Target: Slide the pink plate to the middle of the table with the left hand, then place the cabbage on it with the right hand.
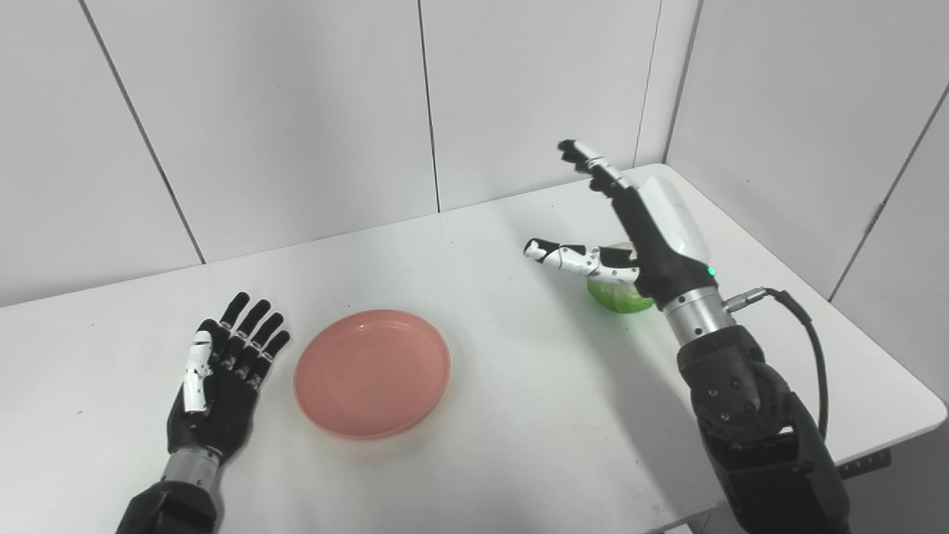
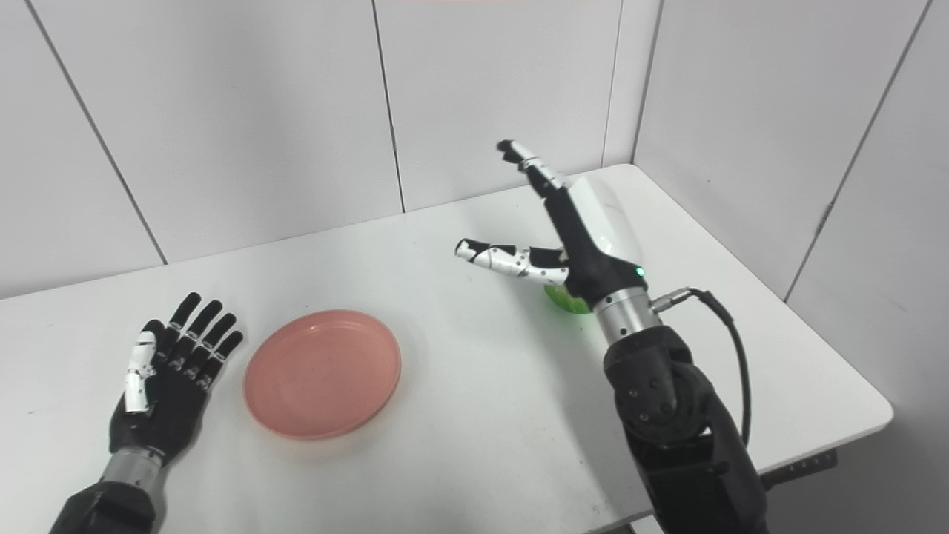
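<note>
The right hand (image 1: 641, 237) is raised over the right side of the white table (image 1: 519, 415), fingers and thumb spread wide and holding nothing; the green cabbage (image 1: 619, 297) lies on the table just under and behind its wrist. The left hand (image 1: 222, 378) rests flat, fingers apart, just left of the pink plate (image 1: 372, 373).

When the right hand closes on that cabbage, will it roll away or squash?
The cabbage looks rounded and glossy, so it may roll or slip if nudged off-centre. The shine suggests a light plastic toy, probably stiff rather than squashy, though I can't be sure. The open right hand hides most of it, so its exact shape is unclear.
</note>
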